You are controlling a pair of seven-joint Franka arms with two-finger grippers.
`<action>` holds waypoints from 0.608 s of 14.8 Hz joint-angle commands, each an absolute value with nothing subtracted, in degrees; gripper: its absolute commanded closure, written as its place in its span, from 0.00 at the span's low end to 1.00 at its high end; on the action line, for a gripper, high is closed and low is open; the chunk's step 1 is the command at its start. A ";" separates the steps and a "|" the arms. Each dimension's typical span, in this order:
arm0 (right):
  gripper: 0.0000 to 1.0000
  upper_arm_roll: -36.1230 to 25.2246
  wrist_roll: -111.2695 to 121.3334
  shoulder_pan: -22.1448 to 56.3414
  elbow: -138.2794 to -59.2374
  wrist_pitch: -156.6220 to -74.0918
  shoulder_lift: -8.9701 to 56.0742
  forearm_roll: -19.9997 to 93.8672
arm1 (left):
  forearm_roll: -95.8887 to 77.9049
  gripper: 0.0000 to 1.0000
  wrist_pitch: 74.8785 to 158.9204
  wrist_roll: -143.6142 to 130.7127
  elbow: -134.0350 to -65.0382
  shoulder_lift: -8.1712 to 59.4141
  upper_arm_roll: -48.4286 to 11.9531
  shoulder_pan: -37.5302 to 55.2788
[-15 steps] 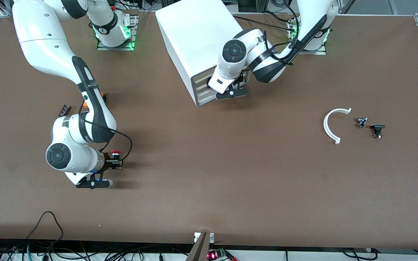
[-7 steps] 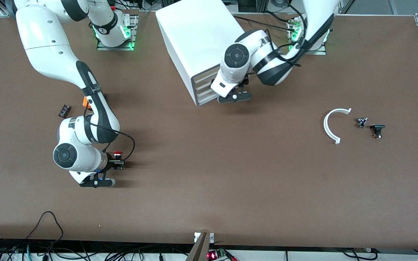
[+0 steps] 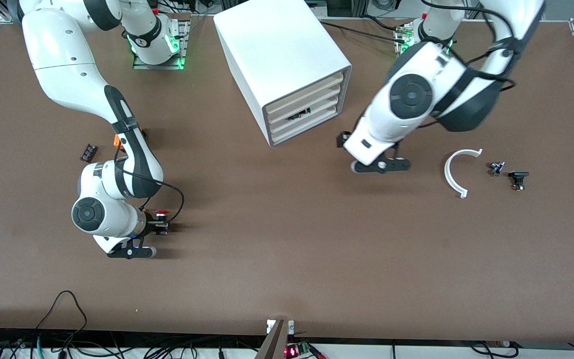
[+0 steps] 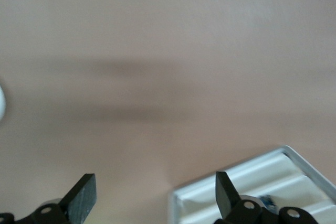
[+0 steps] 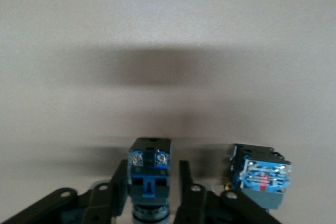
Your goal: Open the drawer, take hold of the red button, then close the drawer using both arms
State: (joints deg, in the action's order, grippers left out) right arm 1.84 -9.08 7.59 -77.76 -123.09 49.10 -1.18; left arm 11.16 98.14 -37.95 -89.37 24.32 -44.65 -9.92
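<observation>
On brown table [image 3: 287,249], white cabinet [image 3: 277,55], cables along edge [image 3: 68,344]

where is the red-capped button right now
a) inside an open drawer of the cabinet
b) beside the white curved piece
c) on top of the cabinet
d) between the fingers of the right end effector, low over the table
d: the button sits between the fingers of the right end effector, low over the table toward the right arm's end, well away from the cabinet, whose drawers look pushed in.
</observation>
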 commanded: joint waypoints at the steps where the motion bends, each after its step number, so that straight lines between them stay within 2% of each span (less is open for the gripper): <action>1: 0.01 1.32 -8.88 7.47 -78.22 -123.14 47.64 -2.20 | 14.50 0.00 94.31 -28.51 -84.74 23.82 -45.44 -13.35; 6: 0.01 0.27 -8.62 6.77 -78.40 -119.81 43.25 -2.29 | 13.72 0.00 90.09 -11.28 -79.28 20.67 -43.61 -19.77; 8: 0.01 0.00 -8.61 6.59 -79.27 -117.00 40.18 -2.20 | 11.18 0.00 90.00 -6.61 -80.06 16.72 -37.30 -18.64; 9: 0.01 -0.52 -8.61 6.59 -80.58 -116.72 38.25 -2.20 | 8.12 0.00 90.26 -4.24 -81.63 13.92 -31.96 -16.11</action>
